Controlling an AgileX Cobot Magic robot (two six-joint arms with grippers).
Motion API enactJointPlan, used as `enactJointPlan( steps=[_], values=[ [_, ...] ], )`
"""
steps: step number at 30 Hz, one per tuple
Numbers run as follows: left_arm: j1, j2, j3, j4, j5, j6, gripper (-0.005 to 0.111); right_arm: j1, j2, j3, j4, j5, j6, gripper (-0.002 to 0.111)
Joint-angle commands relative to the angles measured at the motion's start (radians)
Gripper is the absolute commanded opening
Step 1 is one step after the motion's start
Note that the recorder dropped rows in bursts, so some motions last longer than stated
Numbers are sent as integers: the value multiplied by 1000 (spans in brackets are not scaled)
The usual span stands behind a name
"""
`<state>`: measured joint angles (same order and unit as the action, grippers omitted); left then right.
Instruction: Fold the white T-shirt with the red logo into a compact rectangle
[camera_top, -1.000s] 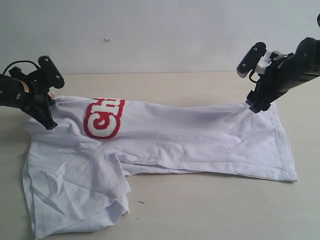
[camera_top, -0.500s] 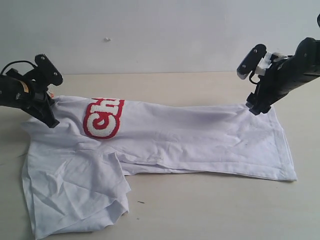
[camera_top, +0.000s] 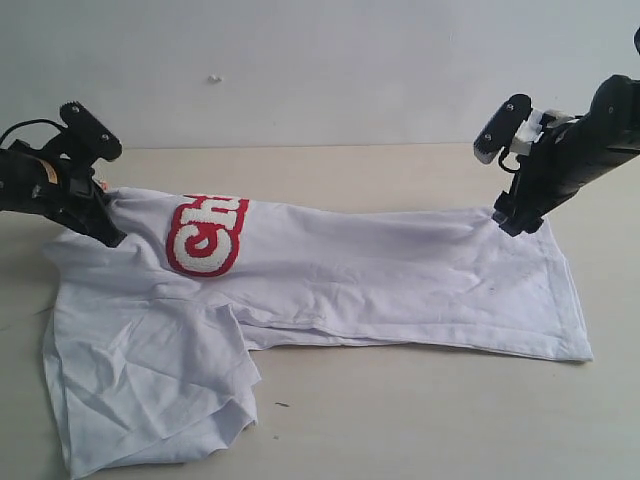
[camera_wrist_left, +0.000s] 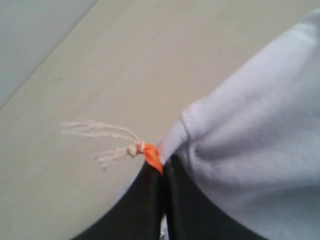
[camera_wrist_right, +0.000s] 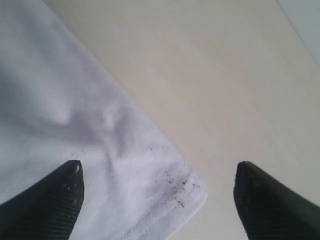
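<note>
Two tools work one white shirt (camera_top: 380, 280) spread across the worktop (camera_top: 400, 400) from 9 to 3 o'clock in the exterior view. Left tool (camera_top: 105, 228), at 9 o'clock, is pinched tight on the shirt's far edge, an orange tag (camera_wrist_left: 153, 157) with frayed string (camera_wrist_left: 100, 137) poking out beside its closed jaws. Red logo (camera_top: 205, 235) lies just beside that grip, toward 10 o'clock, partly folded under. Right tool (camera_top: 500, 185), at 2 o'clock, stands wide and holds nothing; the shirt's far corner (camera_wrist_right: 185, 192) lies between its fingers (camera_wrist_right: 55, 200). Crumpled cloth bunches at 7 o'clock
</note>
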<state>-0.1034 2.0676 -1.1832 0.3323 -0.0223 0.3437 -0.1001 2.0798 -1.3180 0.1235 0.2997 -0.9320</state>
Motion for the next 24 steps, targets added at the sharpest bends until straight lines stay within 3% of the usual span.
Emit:
enactJointPlan(
  steps=[1,3,5,6,8,9,15,20,24],
  values=[
    [5,1,2,-9,-2,-17,0,-4,-9,-6,0,4,2,78],
    [5,1,2,-9,-2,-38,7,-4,-9,-6,0,4,2,78],
    [5,1,2,-9,-2,-38,31,-4,-9,-6,0,4,2,78],
    [5,1,2,-9,1,-38,58,-4,-9,-6,0,5,2,78],
    [5,1,2,-9,-3,-38,87,-4,-9,-6,0,12,2,78],
    [7,1,2,-9,-5,-38,92,-4,-9,-6,0,19,2,78],
    [37,-1,2,-9,-53,-115,99,-4,-9,-6,0,36,2,78],
    [133,-50,2,-9,-146,-191,99,-4,-7,-6,0,45,2,78],
    [194,-76,2,-9,-39,-199,98,-4,-7,-6,0,63,2,78]
  ],
)
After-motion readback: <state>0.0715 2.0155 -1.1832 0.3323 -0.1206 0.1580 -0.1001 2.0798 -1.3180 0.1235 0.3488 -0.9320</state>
